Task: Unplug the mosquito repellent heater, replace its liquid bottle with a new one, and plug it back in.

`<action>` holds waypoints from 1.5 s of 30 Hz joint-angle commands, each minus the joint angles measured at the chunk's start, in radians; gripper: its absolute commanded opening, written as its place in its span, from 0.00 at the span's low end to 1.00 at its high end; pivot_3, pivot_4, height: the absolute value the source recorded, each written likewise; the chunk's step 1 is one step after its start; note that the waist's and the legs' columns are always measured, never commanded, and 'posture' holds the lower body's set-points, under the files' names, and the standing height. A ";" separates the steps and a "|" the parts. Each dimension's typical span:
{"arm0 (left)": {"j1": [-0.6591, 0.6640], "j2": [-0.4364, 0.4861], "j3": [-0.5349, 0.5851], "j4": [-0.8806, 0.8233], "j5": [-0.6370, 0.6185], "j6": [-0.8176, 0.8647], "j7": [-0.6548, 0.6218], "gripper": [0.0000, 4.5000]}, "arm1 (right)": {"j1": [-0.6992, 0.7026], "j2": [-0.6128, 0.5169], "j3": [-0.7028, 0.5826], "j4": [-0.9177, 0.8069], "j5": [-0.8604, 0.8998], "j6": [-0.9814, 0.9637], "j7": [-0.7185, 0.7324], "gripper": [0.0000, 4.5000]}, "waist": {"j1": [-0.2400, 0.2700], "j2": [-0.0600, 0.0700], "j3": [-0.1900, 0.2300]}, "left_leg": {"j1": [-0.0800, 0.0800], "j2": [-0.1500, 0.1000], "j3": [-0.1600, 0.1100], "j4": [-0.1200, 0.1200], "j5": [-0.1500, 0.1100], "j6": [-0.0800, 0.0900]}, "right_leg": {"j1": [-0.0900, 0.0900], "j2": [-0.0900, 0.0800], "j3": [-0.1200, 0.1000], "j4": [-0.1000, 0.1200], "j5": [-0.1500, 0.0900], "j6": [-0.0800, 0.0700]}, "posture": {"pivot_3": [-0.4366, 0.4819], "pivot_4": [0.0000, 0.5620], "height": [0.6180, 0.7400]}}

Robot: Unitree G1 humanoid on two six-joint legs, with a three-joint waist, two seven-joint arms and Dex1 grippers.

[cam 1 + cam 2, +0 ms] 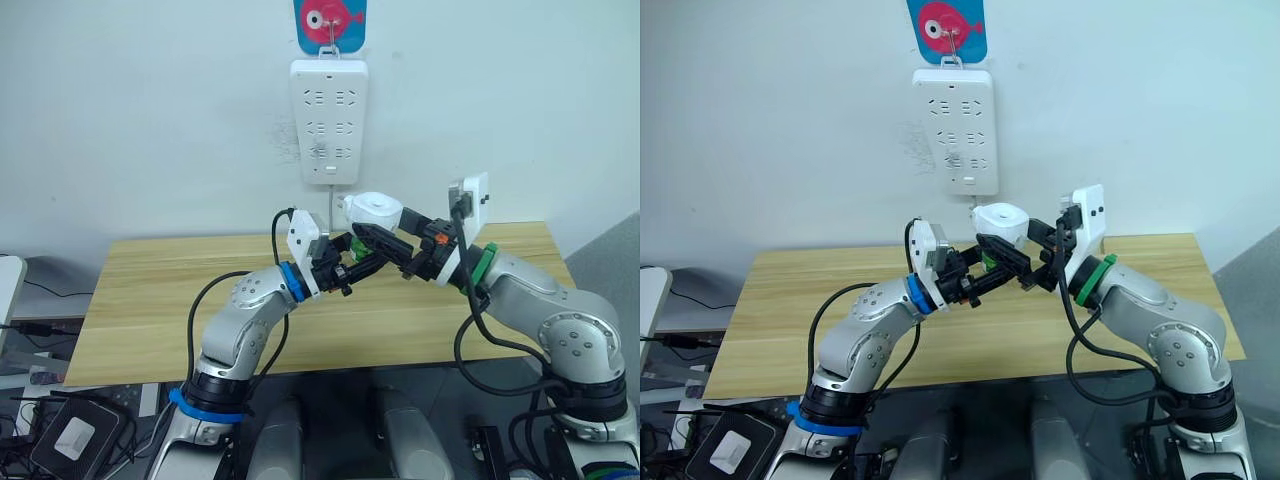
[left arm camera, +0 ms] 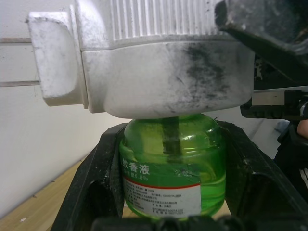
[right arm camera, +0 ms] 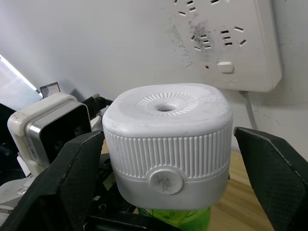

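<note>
White wall behind, with a power strip (image 1: 329,120) hung from a hook; wooden table (image 1: 150,300) below, bare on its left part. Mosquito repellent heater (image 1: 375,211) unplugged and held in the air above the table, just below the strip, between the two arms. Right gripper (image 3: 166,159) set around the white ribbed body, one finger on each side; whether pressing or only close, cannot tell for sure, though the left gripper seems to carry the unit. Left gripper (image 2: 171,192) clamped on the green bottle (image 2: 173,163), fingers (image 2: 91,187) tight against both sides of the glass, wick visible running up into the heater.

Judged step: unscrewing the old bottle from the heater, so roughly the first third of the task.

Possible trouble from here:
- Slipping on the smooth round bottle during the twist, so no thread released.
- Heater turning together with the bottle if the right grip is too loose.
- Bottle dropping once free, spilling liquid on the table.
- Pulling off-axis, bending or snapping the wick.
</note>
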 commanded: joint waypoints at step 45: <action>-0.435 0.187 0.168 0.494 0.176 -0.362 -0.033 1.00 | 0.033 0.035 -0.031 -0.053 -0.456 -0.192 0.135 0.66 | 0.006 0.000 -0.001 | 0.000 -0.001 0.000 -0.001 0.000 0.000 | -0.001 -0.001 -0.001 -0.001 0.000 0.000 | 0.33 0.42 1.00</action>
